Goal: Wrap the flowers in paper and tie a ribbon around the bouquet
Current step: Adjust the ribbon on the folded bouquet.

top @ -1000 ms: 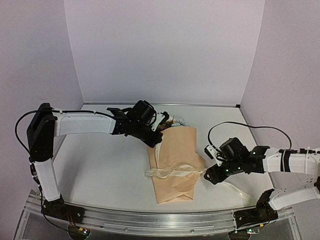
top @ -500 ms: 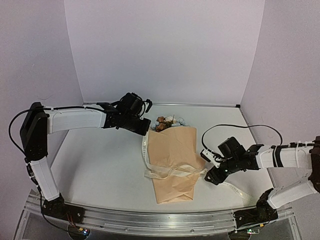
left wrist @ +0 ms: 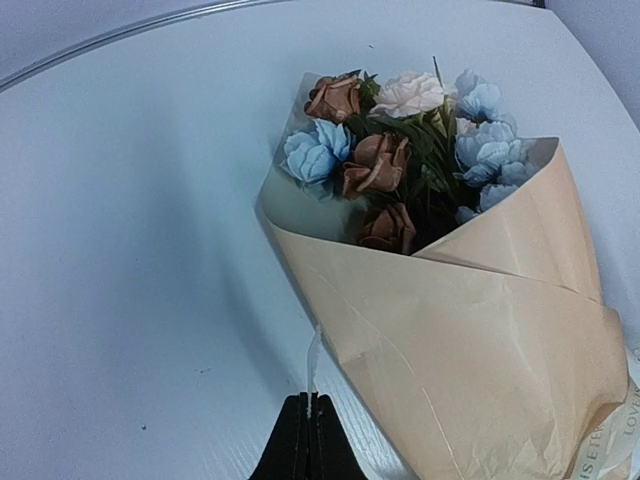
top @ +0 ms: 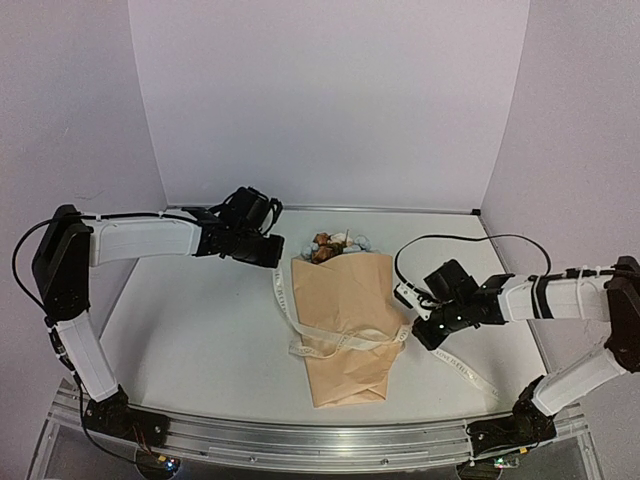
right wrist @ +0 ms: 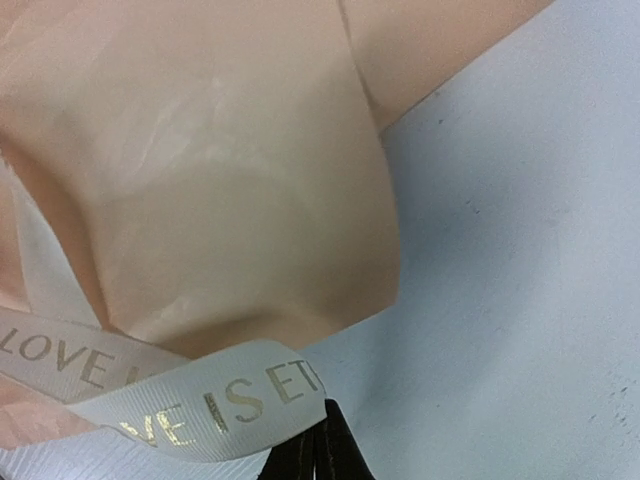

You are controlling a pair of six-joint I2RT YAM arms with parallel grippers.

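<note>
Pale walls close three sides of the white desk [top: 190, 330], which has wide bare surface left of the bouquet [top: 345, 320] and less room to its right. Just left of the flowers [top: 335, 243], the left gripper [top: 274, 256] is clamped on the ribbon [top: 283, 300]. At the bouquet's right edge the right gripper [top: 415, 337] pinches the other strand. The ribbon's crossing is hard to make out. Since a second ago the left gripper has drawn away leftward and the right has closed.

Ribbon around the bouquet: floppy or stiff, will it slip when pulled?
Likely floppy: the ribbon curves loosely across the paper. Probably thin and light: nearly edge-on at the left gripper. Might slide on the smooth paper.
</note>
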